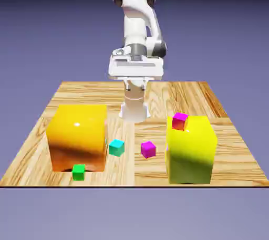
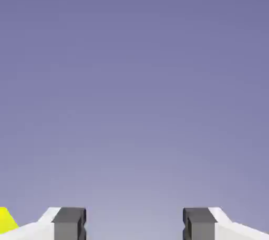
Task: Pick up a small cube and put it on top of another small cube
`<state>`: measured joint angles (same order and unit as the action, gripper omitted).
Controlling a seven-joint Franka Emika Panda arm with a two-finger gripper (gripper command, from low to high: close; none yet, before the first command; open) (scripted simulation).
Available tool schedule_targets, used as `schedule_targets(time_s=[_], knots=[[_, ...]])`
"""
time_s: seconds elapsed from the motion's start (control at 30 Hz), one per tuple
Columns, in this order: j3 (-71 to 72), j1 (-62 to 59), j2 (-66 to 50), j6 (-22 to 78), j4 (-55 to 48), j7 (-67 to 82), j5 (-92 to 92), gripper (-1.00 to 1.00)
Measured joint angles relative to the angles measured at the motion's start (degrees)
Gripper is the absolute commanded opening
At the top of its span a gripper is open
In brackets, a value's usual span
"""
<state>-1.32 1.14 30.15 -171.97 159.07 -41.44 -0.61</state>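
Green cube [image 1: 79,171] sitting on worktop [image 1: 31,152], just in front of orange block [image 1: 78,136]; teal cube [image 1: 116,147] lying nearby; fingers [image 2: 69,223] standing apart, holding nothing.

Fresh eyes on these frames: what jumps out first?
Two big blocks dominate the table: an orange block at the exterior view's left and a yellow block at its right, a small magenta-and-orange cube on the yellow one. Behind them rises the white arm. In the hand view the gripper stands open with nothing between its fingers, facing plain backdrop.
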Motion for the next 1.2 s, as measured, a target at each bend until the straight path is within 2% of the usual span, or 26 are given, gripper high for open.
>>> schedule_targets(time_s=[1.2], knots=[[-39.28,13.62,-74.75,60.70,-57.52,30.36,-18.36,0.00]])
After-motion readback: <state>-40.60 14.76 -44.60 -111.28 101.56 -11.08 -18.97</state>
